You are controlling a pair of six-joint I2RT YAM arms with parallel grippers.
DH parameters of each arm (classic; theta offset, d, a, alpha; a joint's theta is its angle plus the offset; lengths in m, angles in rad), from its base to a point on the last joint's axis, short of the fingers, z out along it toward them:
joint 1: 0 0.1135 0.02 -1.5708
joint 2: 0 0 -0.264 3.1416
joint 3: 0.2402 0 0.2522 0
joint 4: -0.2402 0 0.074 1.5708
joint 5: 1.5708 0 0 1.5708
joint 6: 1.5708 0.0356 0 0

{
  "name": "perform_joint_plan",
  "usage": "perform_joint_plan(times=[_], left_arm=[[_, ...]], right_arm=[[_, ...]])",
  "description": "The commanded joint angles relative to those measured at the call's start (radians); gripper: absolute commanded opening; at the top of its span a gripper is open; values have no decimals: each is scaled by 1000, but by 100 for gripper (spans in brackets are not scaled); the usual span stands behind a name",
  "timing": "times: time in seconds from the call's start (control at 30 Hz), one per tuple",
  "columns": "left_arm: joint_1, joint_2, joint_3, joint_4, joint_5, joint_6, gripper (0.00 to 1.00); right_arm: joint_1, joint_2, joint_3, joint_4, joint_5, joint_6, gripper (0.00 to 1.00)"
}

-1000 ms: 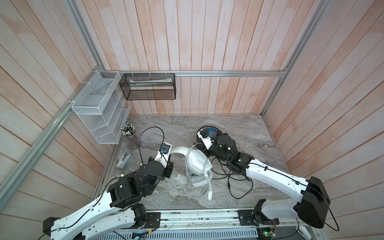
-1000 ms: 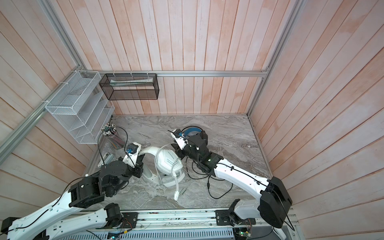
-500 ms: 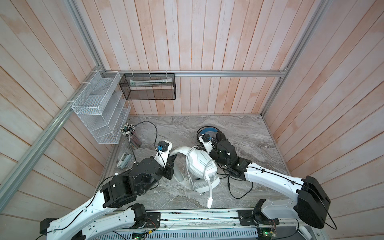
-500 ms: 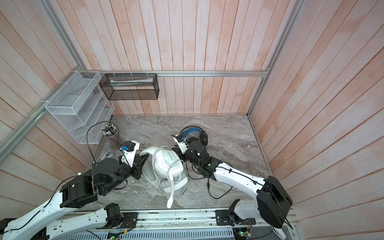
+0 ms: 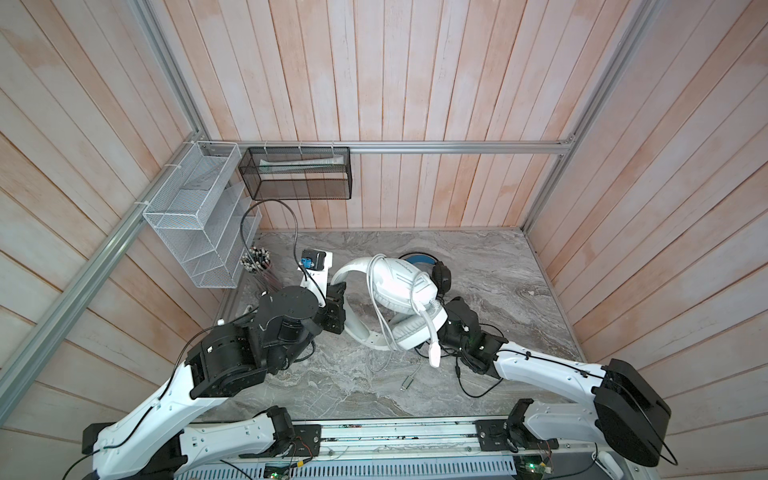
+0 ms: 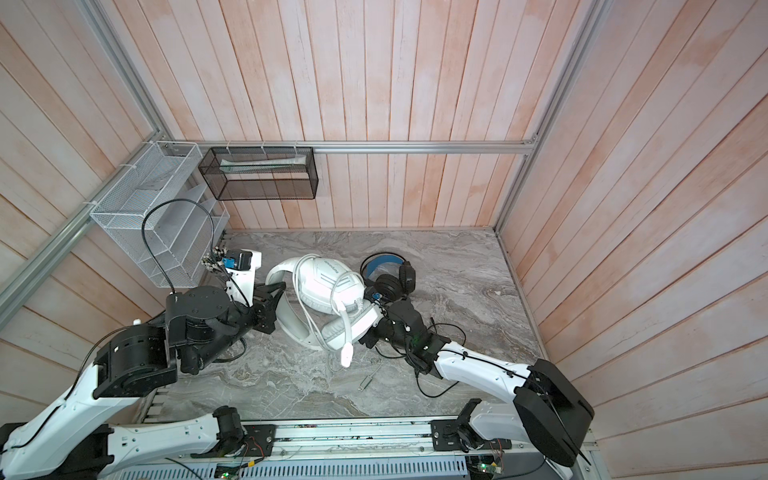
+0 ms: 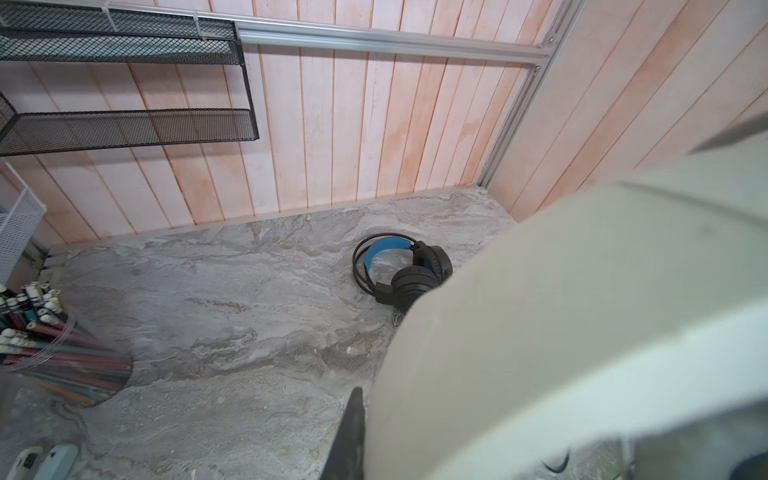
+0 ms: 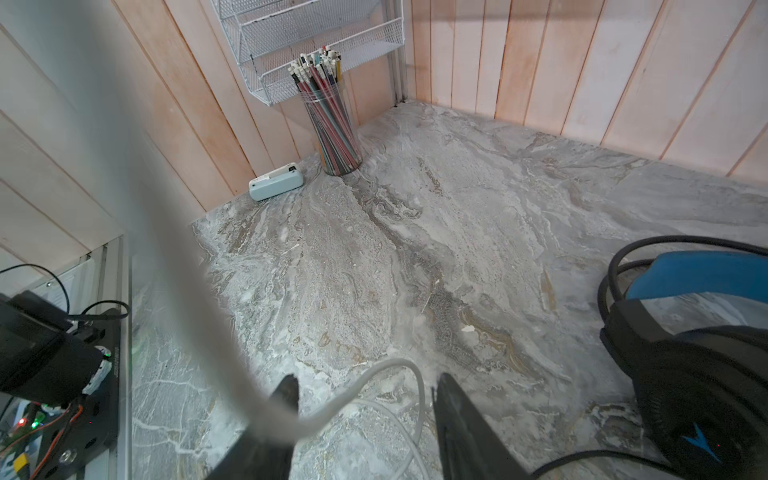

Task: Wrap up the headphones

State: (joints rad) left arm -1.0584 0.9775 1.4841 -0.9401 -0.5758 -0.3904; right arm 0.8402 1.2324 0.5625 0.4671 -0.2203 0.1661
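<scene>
Both arms reach in from the front toward the middle of the table (image 5: 519, 274). The left arm bends up high and the right arm stays low, its tip tucked under the white ear cups in both top views. There are two headphones, one white and one black. There is also one cup of pens (image 8: 332, 124) and one small pale blue box (image 8: 276, 187). The left gripper (image 5: 336, 309) has its jaws squeezed tight on the band of the white headphones (image 5: 399, 286), which sit in the middle and look lifted a little. The black headphones (image 7: 411, 282) lie on the table just behind them. The right gripper (image 8: 365, 377) has its jaws apart. The grey-white cable (image 8: 395, 362) hangs over one finger (image 8: 286, 399) and loops between the two. It seems not pinched, but the blur makes that hard to tell.
</scene>
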Motion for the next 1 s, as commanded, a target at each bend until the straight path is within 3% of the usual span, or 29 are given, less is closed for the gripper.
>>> perform_joint_plan(times=[0.0, 0.07, 0.27, 0.37, 0.47, 0.8, 0.97], left_arm=[[13, 45, 140, -69, -55, -52, 0], [21, 79, 207, -105, -53, -45, 0], [55, 149, 341, -159, -35, 2, 0], [67, 184, 406, -177, -35, 26, 0], [72, 216, 477, -187, -32, 46, 0], [75, 345, 749, -236, -36, 117, 0], [75, 398, 859, -258, -32, 139, 0]], right_arm=[[-6, -34, -52, 83, -44, 44, 59], [-6, -54, -88, 113, -27, 73, 68], [-5, -108, -219, 291, 14, 176, 80], [-4, -73, -234, 340, 13, 195, 91], [-5, -28, -236, 401, -9, 210, 96], [-2, 166, -152, 441, -88, 159, 87], [-6, 231, -108, 449, -69, 134, 82]])
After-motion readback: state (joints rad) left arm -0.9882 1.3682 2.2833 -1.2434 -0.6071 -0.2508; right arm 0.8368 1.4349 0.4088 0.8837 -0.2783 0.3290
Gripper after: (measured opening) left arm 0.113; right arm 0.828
